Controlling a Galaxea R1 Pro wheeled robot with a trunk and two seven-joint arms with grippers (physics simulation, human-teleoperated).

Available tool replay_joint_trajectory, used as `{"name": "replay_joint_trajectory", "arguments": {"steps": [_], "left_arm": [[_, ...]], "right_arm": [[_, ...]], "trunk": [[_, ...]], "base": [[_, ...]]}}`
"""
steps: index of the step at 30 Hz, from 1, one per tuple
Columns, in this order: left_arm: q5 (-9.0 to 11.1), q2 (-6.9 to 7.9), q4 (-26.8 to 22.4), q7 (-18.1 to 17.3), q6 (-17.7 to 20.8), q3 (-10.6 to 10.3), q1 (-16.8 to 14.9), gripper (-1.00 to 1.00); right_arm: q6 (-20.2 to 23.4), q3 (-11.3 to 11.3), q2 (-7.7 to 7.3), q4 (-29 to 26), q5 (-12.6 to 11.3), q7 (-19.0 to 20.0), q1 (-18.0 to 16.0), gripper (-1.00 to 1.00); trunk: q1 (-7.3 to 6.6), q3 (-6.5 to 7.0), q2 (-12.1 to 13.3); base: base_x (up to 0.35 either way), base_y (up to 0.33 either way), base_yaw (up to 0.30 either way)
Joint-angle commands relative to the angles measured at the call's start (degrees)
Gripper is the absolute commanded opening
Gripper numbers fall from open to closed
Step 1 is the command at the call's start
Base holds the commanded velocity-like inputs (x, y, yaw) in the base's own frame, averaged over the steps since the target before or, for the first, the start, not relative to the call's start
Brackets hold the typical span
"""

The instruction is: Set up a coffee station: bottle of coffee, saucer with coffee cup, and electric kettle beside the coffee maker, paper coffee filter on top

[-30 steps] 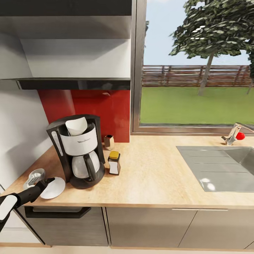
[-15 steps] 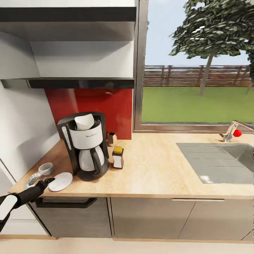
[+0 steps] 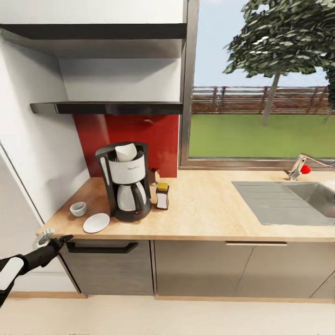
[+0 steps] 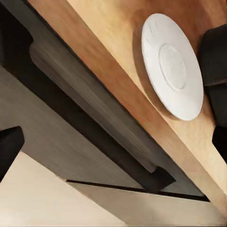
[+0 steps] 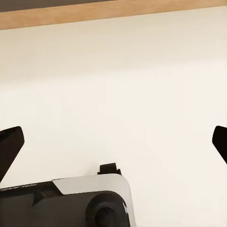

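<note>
the coffee maker (image 3: 125,182) stands upright toward the left end of the desk (image 3: 211,209), in front of the red wall panel (image 3: 135,135), with the paper coffee filter (image 3: 125,151) sitting in its open top. just to its right, on the wood, stands the bottle of coffee (image 3: 162,196), upright and close beside it. on the other side, the saucer (image 3: 96,223) lies flat near the front edge, close to the machine's base, and the coffee cup (image 3: 78,209) sits on the bare desk a little further left, apart from the saucer. the kitchen shelf (image 3: 111,108) above is a thin dark board. a sink (image 3: 288,207) is set in the desk off to the right, under the window (image 3: 263,83).

the left gripper (image 3: 55,239) hangs low at the desk's front left corner, below the edge; in its wrist view the saucer (image 4: 172,66) shows from above, with a dark fingertip (image 4: 9,146) at either margin, so its jaws stand apart, holding nothing. the right gripper (image 5: 113,144) points down at pale floor (image 5: 113,85), both fingertips (image 5: 9,142) wide at either margin, jaws spread and empty.
</note>
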Motion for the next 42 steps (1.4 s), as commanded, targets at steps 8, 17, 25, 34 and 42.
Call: {"name": "replay_joint_trajectory", "arguments": {"steps": [8, 17, 25, 34, 42], "left_arm": [[-0.3, -2.87, 0.0, -2.5, 0.4, -0.2, 8.1, 1.00], [-18.9, -5.22, 15.4, -3.1, -17.7, -3.9, 17.3, 1.00], [-38.2, -6.14, 38.3, -2.2, -46.1, -4.2, 20.5, 1.00], [-45.1, -9.53, 39.7, 12.5, -48.4, -4.3, 24.4, 1.00], [-53.1, -13.41, 39.6, 18.0, -48.5, -4.3, 24.5, 1.00]], "right_arm": [[-0.2, -0.5, -0.01, 0.1, 0.6, -0.1, -0.1, 1.00], [-0.2, -0.5, -0.01, 0.1, 0.6, -0.1, -0.1, 1.00], [-0.2, -0.5, -0.22, 0.1, 0.6, -0.1, -0.1, 1.00], [-0.1, -0.5, -1.41, -0.1, 0.5, -0.2, -0.1, 1.00], [0.0, -0.6, -1.48, -0.1, 0.4, -0.1, -0.1, 1.00]], "trunk": [[0.02, -0.13, -0.1], [0.02, -0.13, -0.1], [0.02, -0.13, -0.1], [0.02, -0.13, -0.1], [0.02, -0.13, -0.1]], "base": [[-0.030, 0.006, 0.000], [0.000, 0.000, 0.000], [0.000, 0.000, 0.000], [0.000, 0.000, 0.000], [0.000, 0.000, 0.000]]}}
